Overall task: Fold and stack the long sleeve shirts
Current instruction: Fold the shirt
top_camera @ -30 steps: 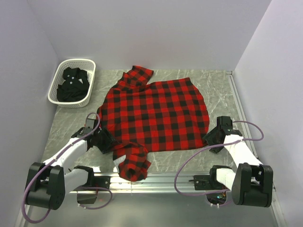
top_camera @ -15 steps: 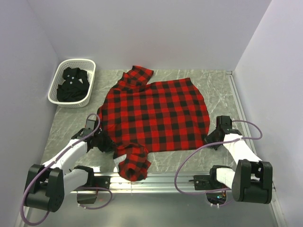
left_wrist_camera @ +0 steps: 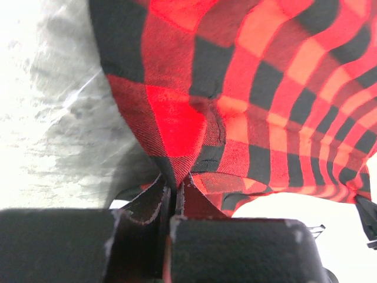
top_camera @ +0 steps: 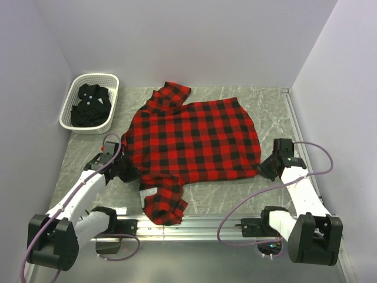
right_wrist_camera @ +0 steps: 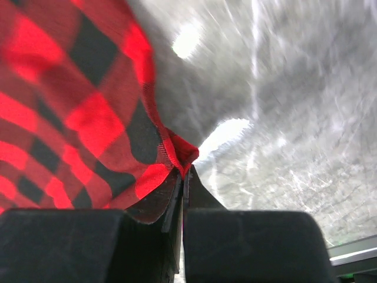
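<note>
Both my left hand (left_wrist_camera: 175, 194) and right hand (right_wrist_camera: 182, 177), spread a second ago, now pinch the flannel shirt (top_camera: 194, 141) edge just ahead of each, readying the fold.

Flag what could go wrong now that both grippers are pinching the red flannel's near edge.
1. The right gripper holds only a thin corner of the red flannel; it may slip out on lifting.
2. The left gripper pinches bunched cloth, perhaps several layers, so the fold could come out crooked.
3. The near sleeve lies crumpled by the front rail and may drag.
</note>
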### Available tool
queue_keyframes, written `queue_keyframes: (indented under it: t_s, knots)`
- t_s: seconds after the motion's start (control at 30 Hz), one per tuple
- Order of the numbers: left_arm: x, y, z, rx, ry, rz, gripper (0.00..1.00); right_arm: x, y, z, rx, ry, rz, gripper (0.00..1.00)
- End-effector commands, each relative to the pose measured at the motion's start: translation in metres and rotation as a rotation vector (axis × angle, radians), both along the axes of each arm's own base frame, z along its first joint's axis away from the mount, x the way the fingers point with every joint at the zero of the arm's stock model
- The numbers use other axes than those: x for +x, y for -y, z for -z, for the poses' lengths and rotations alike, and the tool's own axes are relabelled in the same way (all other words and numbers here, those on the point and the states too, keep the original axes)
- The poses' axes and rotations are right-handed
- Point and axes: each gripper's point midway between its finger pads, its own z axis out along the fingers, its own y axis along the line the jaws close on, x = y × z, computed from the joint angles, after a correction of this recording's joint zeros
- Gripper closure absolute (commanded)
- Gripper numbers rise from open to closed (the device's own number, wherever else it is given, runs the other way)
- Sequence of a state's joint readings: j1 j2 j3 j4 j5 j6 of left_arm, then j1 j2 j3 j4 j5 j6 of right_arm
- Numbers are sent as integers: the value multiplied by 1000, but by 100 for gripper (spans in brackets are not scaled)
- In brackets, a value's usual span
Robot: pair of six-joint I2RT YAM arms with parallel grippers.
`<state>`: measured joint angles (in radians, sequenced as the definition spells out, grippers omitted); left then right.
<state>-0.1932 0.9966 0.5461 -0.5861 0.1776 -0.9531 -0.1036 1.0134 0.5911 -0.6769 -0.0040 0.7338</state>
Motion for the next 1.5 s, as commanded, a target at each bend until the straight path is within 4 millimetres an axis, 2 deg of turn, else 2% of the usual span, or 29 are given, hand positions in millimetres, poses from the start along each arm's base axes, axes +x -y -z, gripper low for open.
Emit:
queue_keyframes:
  t_s: [0.0,0.2,0.37,0.63,0.8,0.97,1.1,1.13,1.2,1.23,1.27,1.37,1.47]
  knots:
    - [17,-8,-23,61,70,1,100,17,17,-30,-85,70,13,100]
    - [40,-10,-37,90,124,-2,98,41,13,-47,-61,132,7,100]
    - [54,-8,-37,95,116,12,97,65,11,-49,-39,144,-17,100]
    - [70,-16,-40,143,141,1,97,90,9,-39,-41,118,-44,100]
    - [79,-19,-50,156,168,1,100,100,10,-49,-57,128,-46,100]
    - [93,-24,-77,192,257,10,100,112,20,-88,-108,239,-16,100]
    - [104,-25,-91,199,296,20,99,128,18,-114,-108,299,-27,100]
    - [107,-25,-94,196,303,17,99,135,18,-127,-111,326,-31,100]
    - [113,-25,-105,194,329,20,100,142,18,-139,-133,350,-52,100]
    - [115,-25,-109,191,340,19,100,149,17,-157,-142,383,-59,100]
    - [119,-25,-118,189,363,21,99,151,18,-164,-158,393,-74,100]
    - [119,-26,-133,193,391,23,100,154,8,-184,-190,421,-129,100]
    - [113,-29,-146,199,422,24,100,143,-8,-196,-222,443,-185,100]
